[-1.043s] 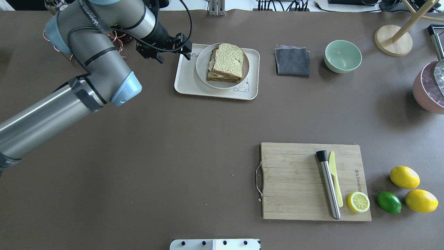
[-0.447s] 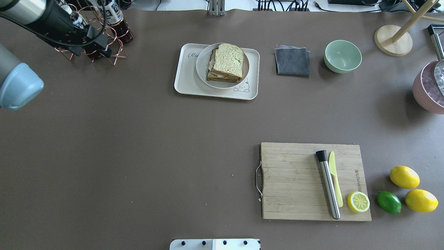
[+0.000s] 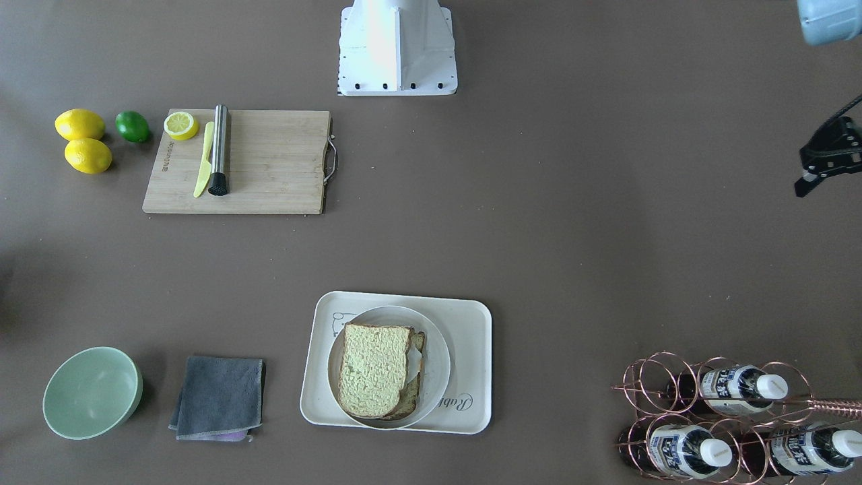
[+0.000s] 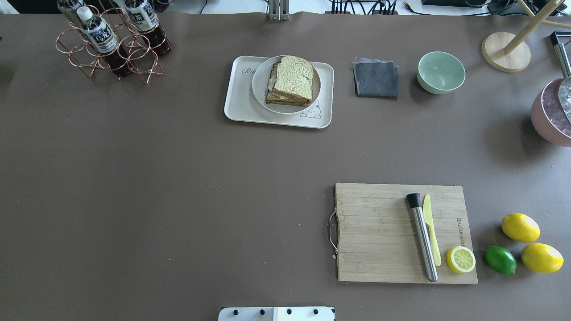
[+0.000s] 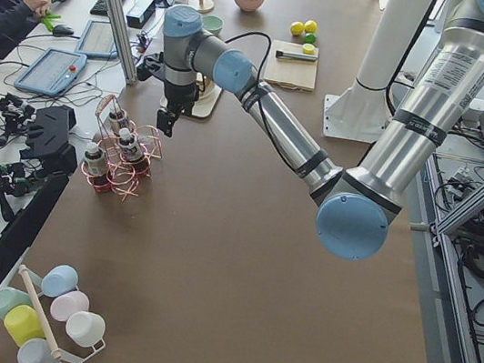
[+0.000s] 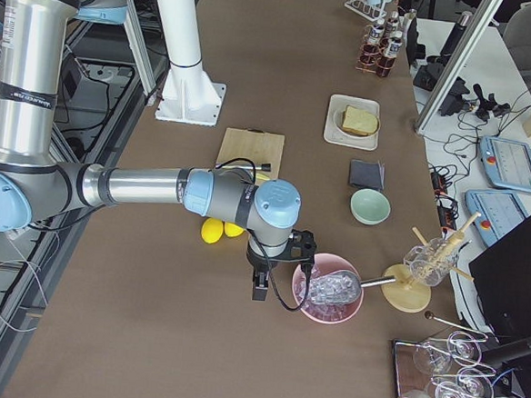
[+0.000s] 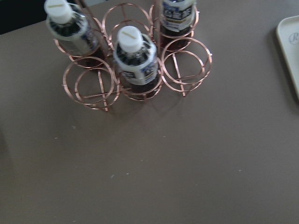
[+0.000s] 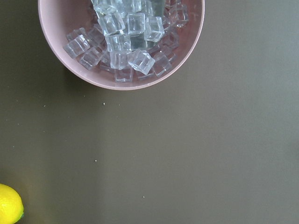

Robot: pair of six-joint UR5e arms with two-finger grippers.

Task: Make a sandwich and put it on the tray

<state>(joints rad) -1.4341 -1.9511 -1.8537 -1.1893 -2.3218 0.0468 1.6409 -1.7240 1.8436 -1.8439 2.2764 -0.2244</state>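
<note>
The left pincer [image 5: 163, 126] hangs above the counter [image 4: 178, 187], just beside the copper bottle rack [image 4: 116, 58]. Nothing shows in it, and I cannot tell how far apart its jaws stand. The right pincer [image 6: 259, 290] hangs far off by the pink bowl of ice [image 6: 327, 294], and its gap cannot be judged either. A second ago the left arm was at the edge of the cream tray [image 4: 238, 111] in the overhead view. A moment later it was over the rack, and now it has left that view entirely, while the sandwich [image 4: 292, 79] has not shifted. I read that as a retreat after the last placement, so the task looks finished. The sandwich lies on the round white plate [image 4: 260, 91], which sits on the tray at the far side of the counter. Its top slice, pale greenish-tan with a dark crust, sits skewed and tilted over the lower one. White egg and a trace of orange peek out on the rack side.
</note>
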